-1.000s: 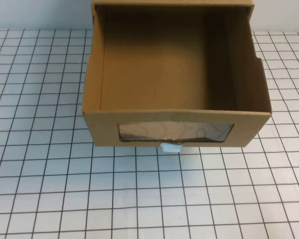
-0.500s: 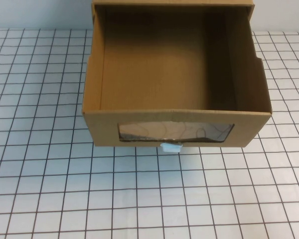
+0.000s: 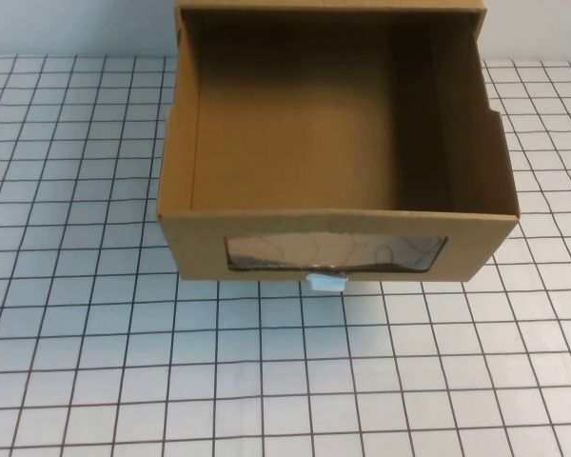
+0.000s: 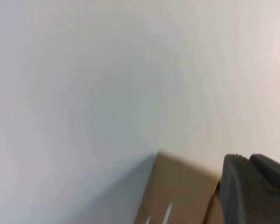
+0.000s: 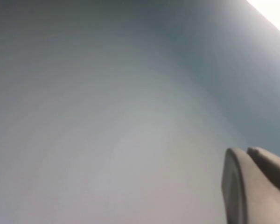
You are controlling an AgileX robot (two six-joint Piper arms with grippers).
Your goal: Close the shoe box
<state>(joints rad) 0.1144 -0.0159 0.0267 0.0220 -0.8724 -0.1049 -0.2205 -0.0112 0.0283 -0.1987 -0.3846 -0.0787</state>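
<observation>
From my high view, nearest me is bare grid table [image 3: 95, 381], then the white tab [image 3: 325, 281] under the window of the shoe box [image 3: 333, 152], whose drawer is pulled well out toward me. Neither arm shows there. The left gripper [image 4: 256, 191] and right gripper [image 5: 256, 186] each show two fingers, tips close together, in their wrist views, so both look closed or nearly so. An off-centre push could skew the drawer and jam it, or slide the whole box back.

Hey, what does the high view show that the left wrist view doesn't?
Only the high view shows the shoe box whole: its drawer pulled out and empty, the clear window, the white pull tab and the gridded table; neither claw appears there. Only the left wrist view shows part of the left claw, against a plain pale wall. Both show brown cardboard. The right claw appears only in its own wrist view.
</observation>
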